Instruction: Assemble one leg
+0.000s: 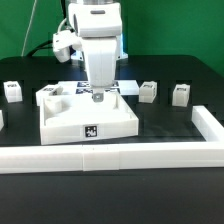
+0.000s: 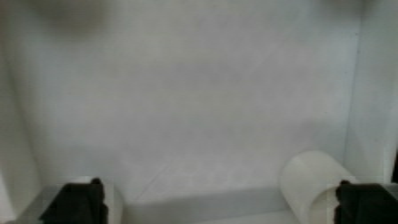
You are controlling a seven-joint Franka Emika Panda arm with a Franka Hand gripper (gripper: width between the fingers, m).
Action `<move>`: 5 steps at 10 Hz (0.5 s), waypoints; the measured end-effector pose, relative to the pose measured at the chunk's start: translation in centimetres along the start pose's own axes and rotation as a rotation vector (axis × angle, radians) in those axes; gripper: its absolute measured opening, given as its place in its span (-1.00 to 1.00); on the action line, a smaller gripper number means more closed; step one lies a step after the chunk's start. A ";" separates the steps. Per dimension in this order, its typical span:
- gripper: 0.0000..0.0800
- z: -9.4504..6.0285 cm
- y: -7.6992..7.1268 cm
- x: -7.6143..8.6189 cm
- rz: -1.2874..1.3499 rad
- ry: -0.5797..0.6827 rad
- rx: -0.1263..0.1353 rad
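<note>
The large white square tray-like part point(image 1: 60, 118) lies in the middle of the table, with a tag on its front wall. My gripper point(image 1: 97, 96) hangs straight down over its inner back area, close to the surface. In the wrist view the gripper point(image 2: 222, 203) is open, its dark fingertips point(image 2: 80, 202) wide apart over the white tray surface. A rounded white shape point(image 2: 320, 182) lies just inside one finger; I cannot tell what it is. Small white legs with tags stand on the table: one at the exterior view's left point(image 1: 13, 91), two at its right point(image 1: 148, 91) point(image 1: 181, 94).
Another small white block point(image 1: 54, 93) sits at the tray's back left corner. A long white border strip point(image 1: 110, 153) runs along the front and turns back at the exterior view's right point(image 1: 209, 125). The table is black, with a green backdrop behind.
</note>
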State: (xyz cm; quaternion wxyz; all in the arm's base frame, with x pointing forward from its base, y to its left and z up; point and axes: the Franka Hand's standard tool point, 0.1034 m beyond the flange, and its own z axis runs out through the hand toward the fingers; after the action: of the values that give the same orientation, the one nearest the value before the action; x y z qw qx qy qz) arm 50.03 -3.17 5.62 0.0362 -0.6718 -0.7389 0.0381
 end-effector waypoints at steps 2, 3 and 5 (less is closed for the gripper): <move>0.62 0.5 -1.3 -1.0 -0.044 0.006 0.019; 0.62 0.7 -2.6 -1.6 -0.047 0.010 0.027; 0.62 1.8 -4.6 -1.9 -0.040 0.018 0.045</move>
State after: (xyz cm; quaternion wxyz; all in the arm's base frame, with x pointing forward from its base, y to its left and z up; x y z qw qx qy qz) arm 45.43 -5.47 4.35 0.0588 -0.6561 -0.7508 0.0481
